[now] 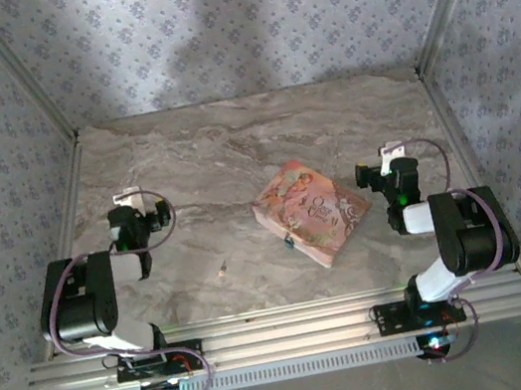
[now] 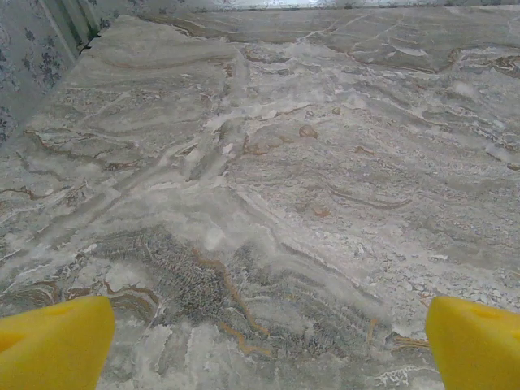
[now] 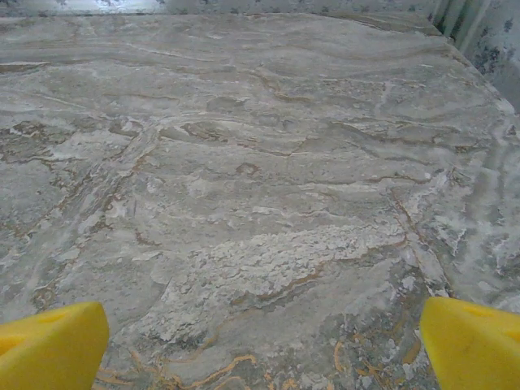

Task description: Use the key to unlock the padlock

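Observation:
The padlock [image 1: 290, 241] is a tiny dark lock resting against the near left edge of a pink illustrated box [image 1: 311, 211] in the middle of the table. The key [image 1: 221, 271], a thin pale sliver, lies on the marble to the left of the padlock, nearer the front edge. My left gripper [image 1: 125, 196] is at the left, well behind the key. My right gripper [image 1: 392, 150] is to the right of the box. In the wrist views the left gripper [image 2: 268, 341] and the right gripper [image 3: 264, 341] are open, yellow fingertips [image 2: 57, 341] far apart over bare marble.
The marble tabletop [image 1: 232, 149] is walled by patterned panels at the back and both sides, with metal posts in the far corners [image 1: 74, 135]. An aluminium rail [image 1: 285, 332] runs along the near edge by the arm bases.

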{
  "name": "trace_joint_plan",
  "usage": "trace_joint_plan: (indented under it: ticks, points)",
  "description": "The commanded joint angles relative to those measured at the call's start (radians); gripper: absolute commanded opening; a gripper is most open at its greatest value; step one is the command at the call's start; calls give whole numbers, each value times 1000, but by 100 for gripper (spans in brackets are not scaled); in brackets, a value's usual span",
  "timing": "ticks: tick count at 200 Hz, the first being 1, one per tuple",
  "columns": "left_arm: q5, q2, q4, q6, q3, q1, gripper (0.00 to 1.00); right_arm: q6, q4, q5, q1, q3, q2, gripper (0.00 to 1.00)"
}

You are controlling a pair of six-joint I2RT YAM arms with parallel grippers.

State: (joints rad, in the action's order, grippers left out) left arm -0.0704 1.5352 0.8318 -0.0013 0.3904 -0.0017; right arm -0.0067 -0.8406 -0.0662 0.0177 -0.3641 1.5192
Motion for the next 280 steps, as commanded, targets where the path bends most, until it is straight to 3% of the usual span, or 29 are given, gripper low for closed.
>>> trace_joint_plan:
  ticks: [1, 242, 263, 280]
  points:
    - [17, 0, -7, -8, 19, 5, 98, -21, 17, 38, 13, -23, 6, 100]
    - [24, 0, -14, -17, 23, 12, 98, -16, 15, 44, 17, -21, 1, 100]
    - [32, -30, -57, -11, 37, 11, 98, -11, 111, 22, 16, -42, -73, 100]
    - [15, -95, -230, -25, 101, 10, 98, 74, 374, -66, 18, -123, -178, 100]
